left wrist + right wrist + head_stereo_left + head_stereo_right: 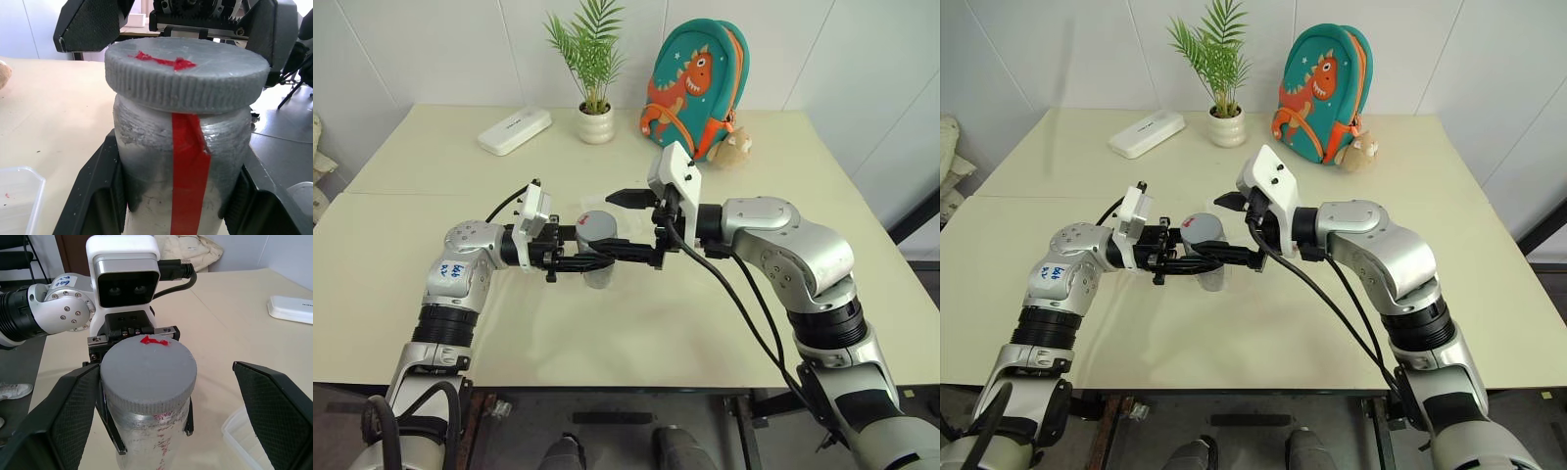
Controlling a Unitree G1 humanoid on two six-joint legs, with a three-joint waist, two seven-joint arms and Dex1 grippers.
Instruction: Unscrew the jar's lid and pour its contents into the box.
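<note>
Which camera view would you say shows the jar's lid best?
The left wrist view: the lid is close, with ribbed edge and red mark clear. The right wrist view shows its top between open fingers; the eye views show it small.

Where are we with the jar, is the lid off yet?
Not yet. Done: the left claw is shut on the jar, holding it up above the table. In hand: the right claw stands open, one finger on either side of the lid, not gripping it. Left: unscrewing the lid and pouring into the box.
</note>
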